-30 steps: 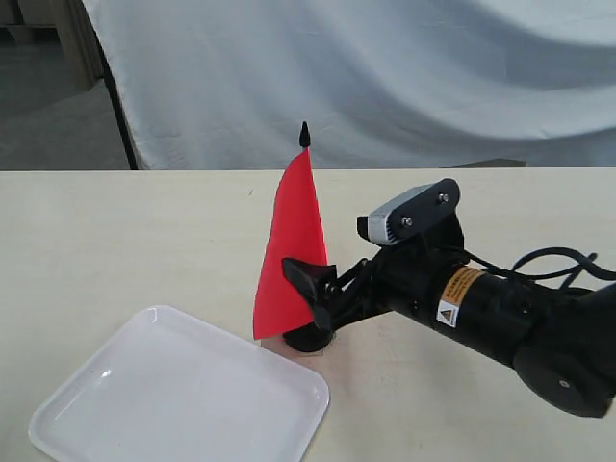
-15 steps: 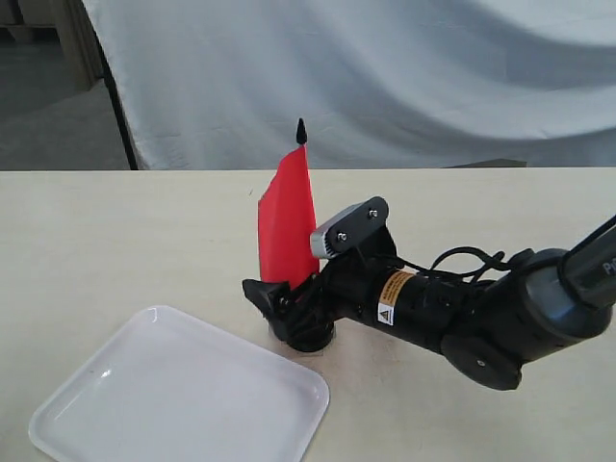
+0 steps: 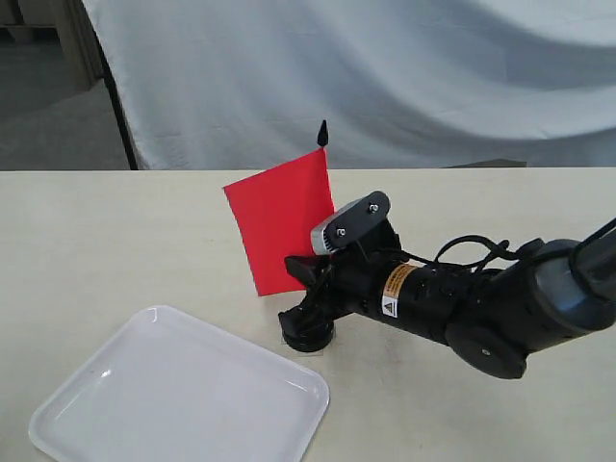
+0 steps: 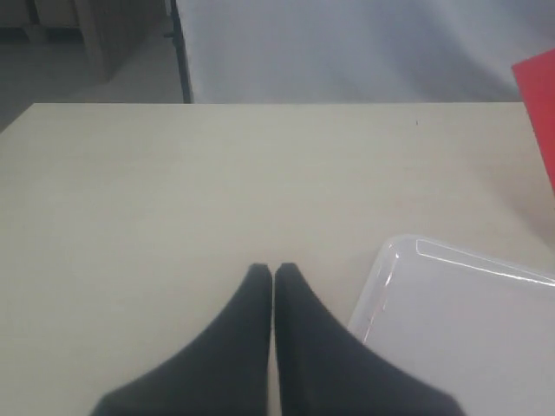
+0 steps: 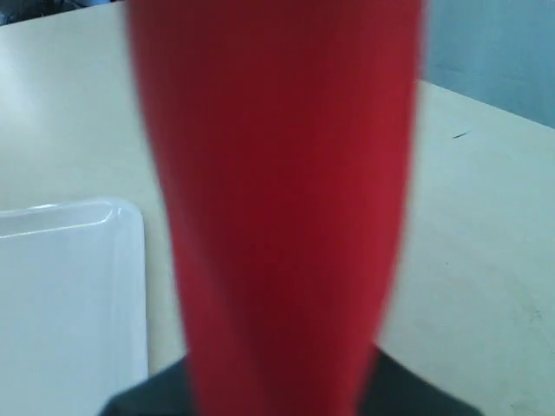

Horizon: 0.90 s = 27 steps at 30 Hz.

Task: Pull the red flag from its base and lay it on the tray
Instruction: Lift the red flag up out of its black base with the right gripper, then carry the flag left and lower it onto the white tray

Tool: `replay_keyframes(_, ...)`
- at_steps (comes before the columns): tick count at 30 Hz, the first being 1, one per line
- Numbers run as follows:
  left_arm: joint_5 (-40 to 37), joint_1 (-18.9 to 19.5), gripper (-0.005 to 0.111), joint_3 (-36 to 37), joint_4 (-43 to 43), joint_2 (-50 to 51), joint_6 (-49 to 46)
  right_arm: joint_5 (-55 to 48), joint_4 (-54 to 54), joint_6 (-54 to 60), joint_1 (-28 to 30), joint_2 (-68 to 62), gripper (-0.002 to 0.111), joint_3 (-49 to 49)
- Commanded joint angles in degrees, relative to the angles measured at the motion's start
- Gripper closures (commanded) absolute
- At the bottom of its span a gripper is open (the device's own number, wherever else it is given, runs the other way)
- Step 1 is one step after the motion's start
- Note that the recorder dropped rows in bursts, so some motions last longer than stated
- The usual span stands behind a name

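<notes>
The red flag [image 3: 284, 229] stands over the base [image 3: 308, 336], its cloth spread flat towards the exterior camera and its black tip [image 3: 322, 128] leaning slightly right. My right gripper [image 3: 310, 292] reaches in from the right, shut on the flag's stick just above the base; the stick's lower end is hidden behind the fingers. In the right wrist view the blurred flag [image 5: 277, 199] fills the middle between the dark fingers [image 5: 147, 390]. The tray [image 3: 178, 399] lies front left of the base. My left gripper [image 4: 273, 270] is shut and empty, held well above the table.
A white cloth backdrop [image 3: 385, 77] hangs behind the table's far edge, with a dark pole [image 3: 119, 106] at its left. The right arm's body and cable [image 3: 481, 255] stretch across the table's right side. Bare tabletop [image 3: 115, 241] lies to the left.
The right gripper went from open beside the flag to shut round its stick. The flag has turned, its cloth now broadside, and its tip has shifted right.
</notes>
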State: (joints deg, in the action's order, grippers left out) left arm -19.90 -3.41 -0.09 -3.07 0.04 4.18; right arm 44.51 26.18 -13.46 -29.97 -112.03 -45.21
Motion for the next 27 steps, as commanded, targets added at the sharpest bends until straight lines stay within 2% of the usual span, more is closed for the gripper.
replay_keyframes(1, 0.23, -0.13, 0.105, 0.09, 0.28, -0.04, 0.20, -2.44, 3.82, -2.25, -0.29, 8.14, 0.109, 0.00)
replay_keyframes(6, 0.23, -0.13, 0.105, 0.09, 0.28, -0.04, 0.20, -21.55, 3.95, -4.59, -1.33, 17.54, 0.109, -3.27)
replay_keyframes(12, 0.23, -0.13, 0.105, 0.09, 0.28, -0.04, 0.20, -56.37, 3.63, -4.46, -10.90, 20.81, 0.109, -15.19)
replay_keyframes(15, 0.23, -0.13, 0.105, 0.09, 0.28, -0.04, 0.20, -69.89, 3.63, -3.28, -16.95, 18.18, 0.109, -21.42)
replay_keyframes(21, 0.23, -0.13, 0.105, 0.09, 0.28, -0.04, 0.20, -89.92, 3.46, 0.66, -26.55, 7.72, 0.109, -33.23)
replay_keyframes(24, 0.23, -0.13, 0.105, 0.09, 0.28, -0.04, 0.20, -98.98, 0.17, 6.27, -28.88, 0.99, 0.109, -39.21)
replay_keyframes(27, 0.23, -0.13, 0.105, 0.09, 0.28, -0.04, 0.20, -103.66, -4.48, 11.72, -29.15, -5.81, 0.109, -45.38)
